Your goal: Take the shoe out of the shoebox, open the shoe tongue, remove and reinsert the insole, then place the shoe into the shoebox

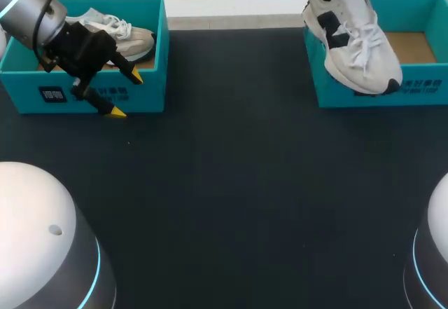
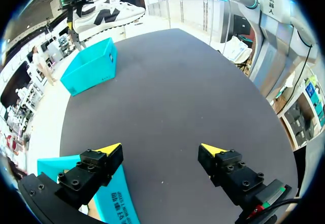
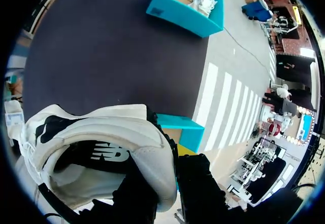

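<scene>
Two shoeboxes flank the tabletop (image 1: 231, 169). Our right fingers (image 3: 188, 168) clamp the white shoe (image 1: 353, 39) by its heel, holding it tilted, toe down, over the right shoebox (image 1: 427, 92). We judge the take-out step nearly done; next the shoe needs setting down on the tabletop. Our left fingers (image 1: 133, 76) hang spread and empty before the left shoebox (image 1: 35, 85). The heel mostly hides the right fingertips, and the insole is in sight.

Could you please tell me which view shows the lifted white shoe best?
The head view: the whole shoe, laces and all, shows tilted over the right box. The right wrist view shows only its heel opening up close; in the left wrist view the shoe is small and far.
</scene>
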`<state>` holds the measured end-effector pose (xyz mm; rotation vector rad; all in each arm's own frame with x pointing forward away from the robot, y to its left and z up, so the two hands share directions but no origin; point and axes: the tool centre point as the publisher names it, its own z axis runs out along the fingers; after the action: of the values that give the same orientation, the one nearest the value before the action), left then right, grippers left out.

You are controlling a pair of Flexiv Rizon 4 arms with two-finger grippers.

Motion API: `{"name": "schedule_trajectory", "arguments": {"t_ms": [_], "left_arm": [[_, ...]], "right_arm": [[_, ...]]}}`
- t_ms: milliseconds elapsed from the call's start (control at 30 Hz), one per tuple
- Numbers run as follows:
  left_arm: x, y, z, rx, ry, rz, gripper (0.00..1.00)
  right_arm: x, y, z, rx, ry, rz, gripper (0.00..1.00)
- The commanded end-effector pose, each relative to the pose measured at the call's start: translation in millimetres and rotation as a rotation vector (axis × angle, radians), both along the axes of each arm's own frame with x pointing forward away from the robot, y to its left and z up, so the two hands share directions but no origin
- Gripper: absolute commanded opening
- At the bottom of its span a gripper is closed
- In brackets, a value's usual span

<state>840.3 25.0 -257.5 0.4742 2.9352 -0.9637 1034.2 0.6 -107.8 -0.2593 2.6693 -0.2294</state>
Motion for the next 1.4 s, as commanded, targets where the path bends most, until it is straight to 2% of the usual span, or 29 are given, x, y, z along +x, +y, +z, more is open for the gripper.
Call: {"name": "schedule_trajectory", "arguments": {"t_ms": [33,367,533,667,833,933,1200,1267,1400], "left_arm": [[-0.8,0,0,0.003,-0.001,0.001,1.00],[-0.8,0,0,0.003,-0.001,0.001,1.00],[-0.8,0,0,0.003,-0.001,0.001,1.00],[-0.8,0,0,0.003,-0.001,0.001,1.00],[-0.8,0,0,0.003,-0.001,0.001,1.00],[-0.8,0,0,0.003,-0.001,0.001,1.00],[-0.8,0,0,0.003,-0.001,0.001,1.00],[-0.8,0,0,0.003,-0.001,0.001,1.00],[-0.8,0,0,0.003,-0.001,0.001,1.00]], "right_arm": [[-2.5,-2,0,0.002,-0.004,0.004,0.00],[-2.5,-2,0,0.002,-0.004,0.004,0.00],[23.8,-49,-12,0.009,0.007,-0.005,0.00],[39.6,-74,-14,-0.012,-0.001,-0.001,0.00],[47.3,-114,-16,-0.025,0.008,-0.026,0.00],[50.6,-150,-25,-0.039,0.030,-0.066,0.00],[59.1,-228,-40,-0.038,0.025,-0.181,0.00],[59.8,-241,-41,-0.045,-0.006,-0.165,0.00],[59.8,-241,-41,-0.045,-0.006,-0.165,0.00]]}}
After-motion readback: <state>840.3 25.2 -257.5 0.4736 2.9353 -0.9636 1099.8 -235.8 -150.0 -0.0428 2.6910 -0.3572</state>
